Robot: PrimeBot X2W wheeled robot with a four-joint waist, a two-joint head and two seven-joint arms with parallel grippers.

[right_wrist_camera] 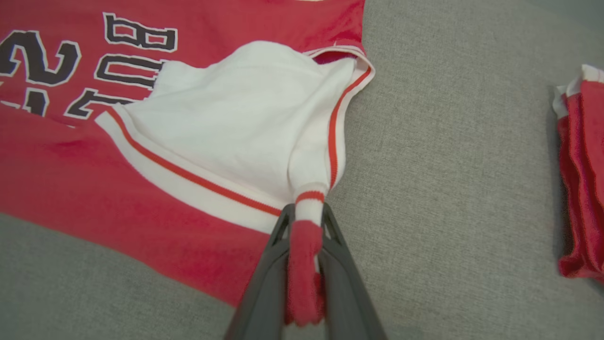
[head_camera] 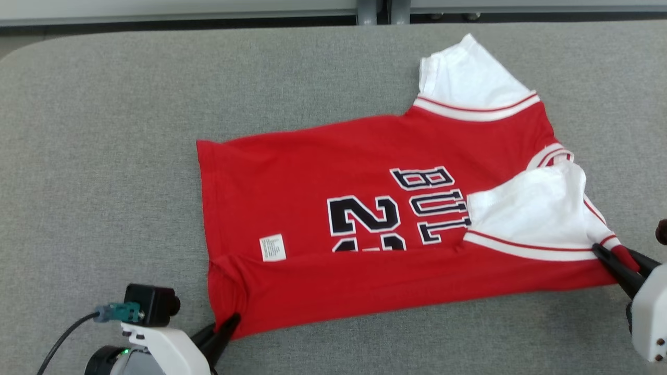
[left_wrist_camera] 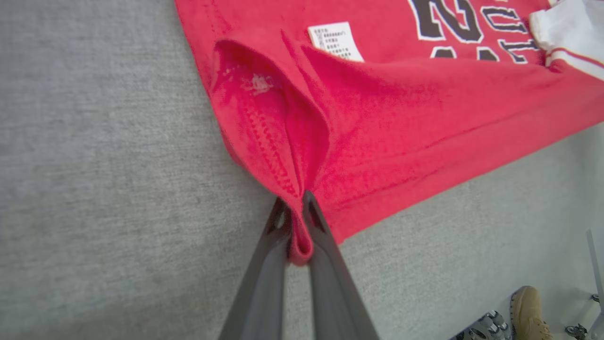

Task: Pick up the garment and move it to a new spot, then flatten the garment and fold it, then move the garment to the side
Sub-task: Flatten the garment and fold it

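Observation:
A red garment with white sleeves and black lettering lies spread on the grey table, its near long edge folded over. At the lower left, my left gripper is shut on the garment's bottom hem corner; the left wrist view shows red cloth pinched between the fingers of that gripper. Over at the right edge my right gripper is shut on the shoulder corner beside the near white sleeve. In the right wrist view, a red and white striped fold of the garment is clamped in the gripper.
A second folded red cloth lies on the table to the right of my right gripper. The table's far edge runs along the top of the head view. A shoe stands on the floor past the table's near edge.

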